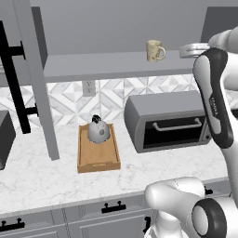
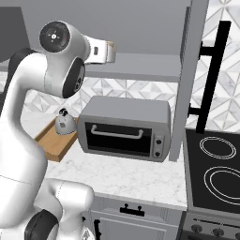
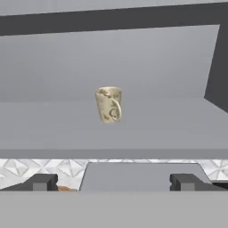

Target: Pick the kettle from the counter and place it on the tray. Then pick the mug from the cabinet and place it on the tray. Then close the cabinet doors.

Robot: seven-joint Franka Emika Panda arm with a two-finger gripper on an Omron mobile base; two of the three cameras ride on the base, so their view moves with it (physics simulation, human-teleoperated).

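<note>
A: Mug first — where do you have it?

B: You'll find it upright on the cabinet shelf, handle turned toward the hand camera, standing alone toward the shelf's right part in the left base view. Nothing touches it.

A: And the gripper?

B: Your fingers are spread wide with nothing between them. In the hand view the mug sits above the gap, farther in on the shelf, well apart from the tips.

A: The kettle?

B: You can see it upright on the tray, in the tray's far half near the back rim. The tray lies on the worktop, just left of the toaster oven, its short end toward the front edge.

A: Doors?

B: Both stand open: the left door edge-on with its black bar handle, the right door beside the stove.
</note>
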